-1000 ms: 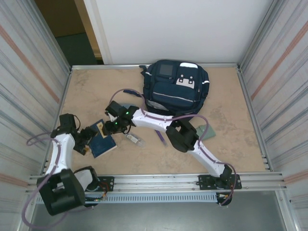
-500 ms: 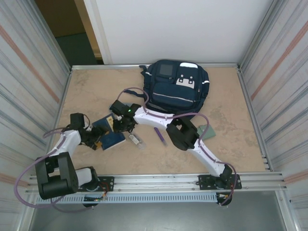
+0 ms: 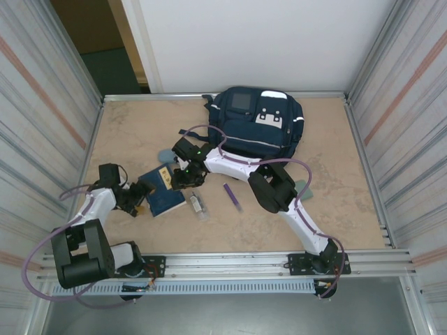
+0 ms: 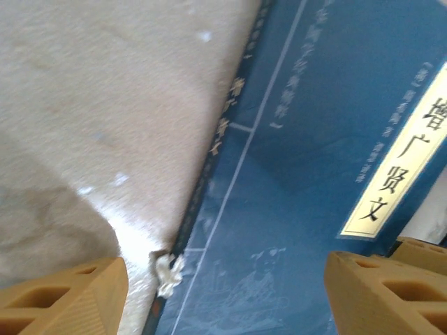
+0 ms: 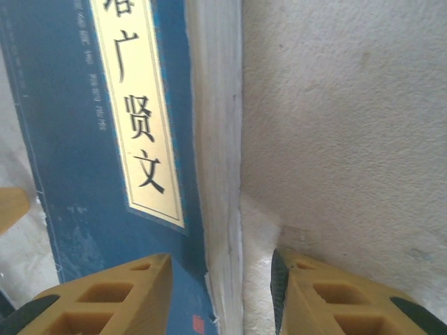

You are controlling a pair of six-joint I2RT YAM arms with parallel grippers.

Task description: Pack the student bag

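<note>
Big navy blue fabric student bag (image 3: 255, 129) lies flat, front up, at the far middle of the tan table (image 3: 342, 174), close to the back edge. Its long side seems to run left-right; I can't tell which end is the top. Lots of bare room on the right. L gripper (image 3: 140, 200) (image 4: 223, 293) pincer is apart over a corner of the flat blue book w/ cream label (image 3: 162, 195) (image 4: 293, 174). R gripper (image 3: 180, 180) (image 5: 220, 293) is apart too, astride the book's (image 5: 84, 139) page edge, not clamped.
</note>
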